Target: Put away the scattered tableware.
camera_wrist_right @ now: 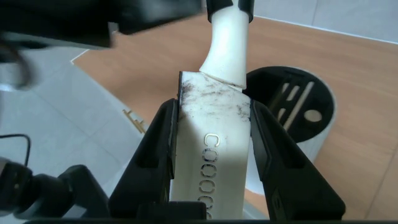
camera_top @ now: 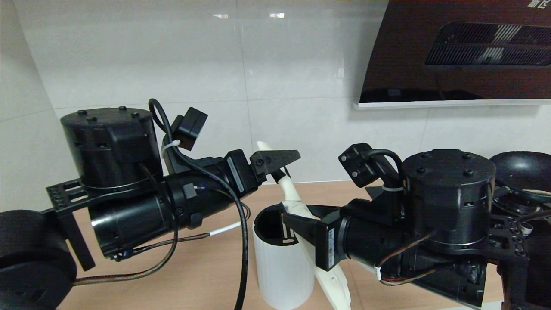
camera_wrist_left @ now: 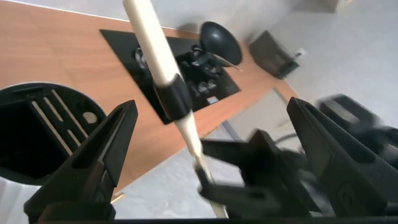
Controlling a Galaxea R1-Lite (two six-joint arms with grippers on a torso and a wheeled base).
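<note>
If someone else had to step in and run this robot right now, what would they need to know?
Right gripper: shut on the flat part of the white utensil, held tilted next to the white holder.
Left gripper: open, a finger either side of the utensil's handle.
Done: utensil is off the counter.
Left: lower it into the holder.

You see your right gripper [camera_wrist_right: 214, 107] clamped on a smudged white flat-bladed utensil [camera_wrist_right: 214, 146] with a cream handle. Just beyond stands a white cylindrical holder [camera_wrist_right: 320, 140] with a black slotted top, on the wooden counter [camera_wrist_right: 360, 62].
</note>
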